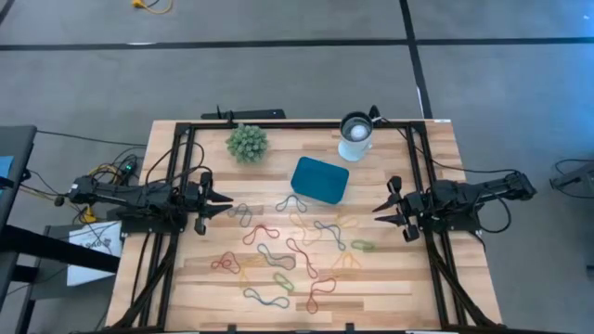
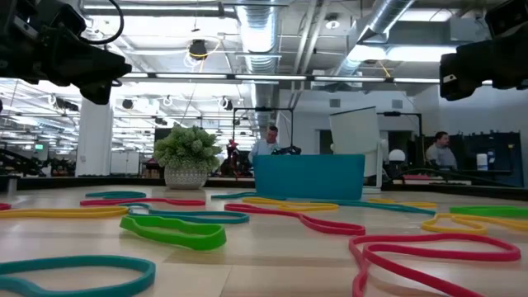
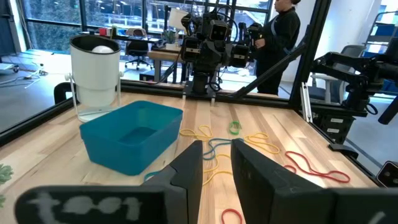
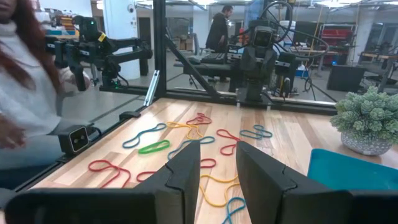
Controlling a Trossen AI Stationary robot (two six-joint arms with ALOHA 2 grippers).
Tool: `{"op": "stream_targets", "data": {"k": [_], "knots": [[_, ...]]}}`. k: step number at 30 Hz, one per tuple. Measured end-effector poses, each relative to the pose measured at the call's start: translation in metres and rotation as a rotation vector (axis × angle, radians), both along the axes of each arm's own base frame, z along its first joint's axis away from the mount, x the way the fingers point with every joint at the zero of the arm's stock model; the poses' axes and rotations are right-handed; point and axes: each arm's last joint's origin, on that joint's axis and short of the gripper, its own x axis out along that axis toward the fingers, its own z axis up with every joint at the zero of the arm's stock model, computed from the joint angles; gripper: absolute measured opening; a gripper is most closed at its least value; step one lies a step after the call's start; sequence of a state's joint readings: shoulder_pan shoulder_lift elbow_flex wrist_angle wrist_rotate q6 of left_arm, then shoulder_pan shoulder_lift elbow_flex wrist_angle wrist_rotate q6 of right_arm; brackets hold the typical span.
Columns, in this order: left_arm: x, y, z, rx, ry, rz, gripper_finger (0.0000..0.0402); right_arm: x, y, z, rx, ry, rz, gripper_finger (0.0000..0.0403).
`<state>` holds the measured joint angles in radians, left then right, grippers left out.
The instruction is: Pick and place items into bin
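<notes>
Several rubber-band loops in red (image 1: 263, 234), blue (image 1: 269, 299), green (image 1: 363, 246) and yellow lie flat on the wooden table, scattered over its middle and near half. The teal bin (image 1: 320, 179) rests on its base just beyond them, with nothing visible inside it (image 3: 130, 134). My left gripper (image 1: 223, 199) hovers level at the table's left side, open, with nothing between its fingers (image 3: 216, 165). My right gripper (image 1: 380, 209) hovers level at the right side, also open and holding nothing (image 4: 217, 165). Both grippers are clear of the bands and the bin.
A spiky green plant (image 1: 247, 142) in a pot and a white cup (image 1: 355, 134) stand at the back of the table, either side of the bin. A dark frame (image 1: 422, 176) runs round the tabletop. A person in white (image 4: 18, 93) is near the table's near side.
</notes>
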<state>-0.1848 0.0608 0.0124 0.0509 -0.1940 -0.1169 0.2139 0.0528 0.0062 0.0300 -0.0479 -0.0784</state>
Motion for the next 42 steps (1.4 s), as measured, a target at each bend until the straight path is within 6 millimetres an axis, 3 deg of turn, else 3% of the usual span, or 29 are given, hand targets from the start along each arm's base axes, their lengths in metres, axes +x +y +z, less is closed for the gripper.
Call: {"op": "stream_targets", "data": {"k": [14,28,32,42], "knots": [[0.000,0.000,0.000,-0.002,-0.003,0.000,0.0073,0.000,0.000,0.000,0.000,0.000,0.000,0.0100],[0.000,0.000,0.001,-0.154,-0.009,0.002,0.0073,0.000,0.000,0.000,-0.001,0.000,0.000,0.0100],[0.000,0.000,0.000,-0.182,-0.007,0.002,0.0073,0.000,0.000,0.000,-0.074,-0.020,0.000,0.0100],[0.009,-0.002,-0.015,-0.092,0.169,-0.005,0.0075,0.000,0.000,0.001,-0.075,-0.027,0.000,0.0100]]}}
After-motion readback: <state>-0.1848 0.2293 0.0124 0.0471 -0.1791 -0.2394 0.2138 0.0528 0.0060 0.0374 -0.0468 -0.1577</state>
